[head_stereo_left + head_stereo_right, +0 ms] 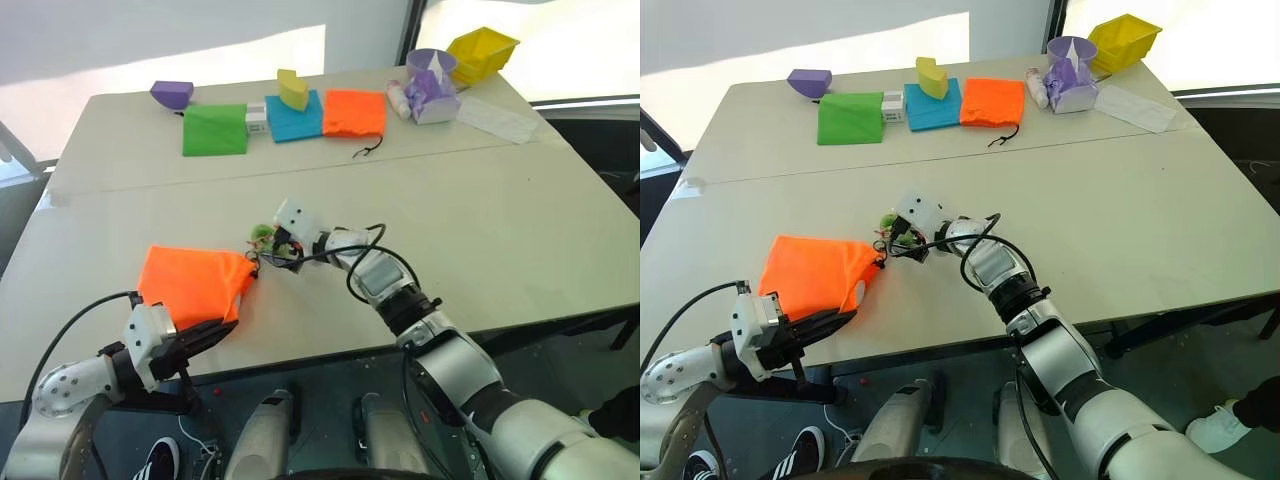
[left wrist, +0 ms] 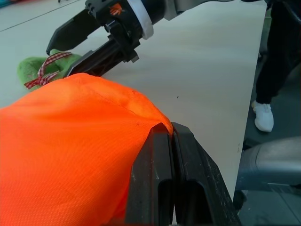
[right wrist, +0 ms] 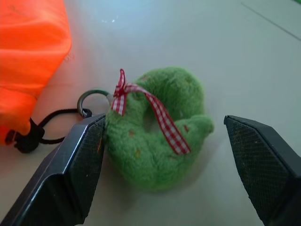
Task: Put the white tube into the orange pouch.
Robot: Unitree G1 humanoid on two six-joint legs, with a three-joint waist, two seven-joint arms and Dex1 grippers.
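nearest, the left end effector [image 1: 205, 335] is clamped on the near edge of the orange pouch [image 1: 195, 283] at the counter [image 1: 520, 230] front. just beyond its cinched mouth, the right end effector [image 3: 164, 155] stands wide around the green fuzzy ring [image 3: 157, 127]. the white tube lies on the far side of the table, beside the lilac bag.

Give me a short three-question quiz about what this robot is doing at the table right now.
1. True or false: the left gripper is shut on the orange pouch.
2. What lies between the right gripper's open fingers?
A. a purple cup
B. the green fuzzy ring
C. a yellow bin
3. Fill in: the ring carries a red-and-white checked ____.

Key: 1 true; 2 B; 3 ribbon.
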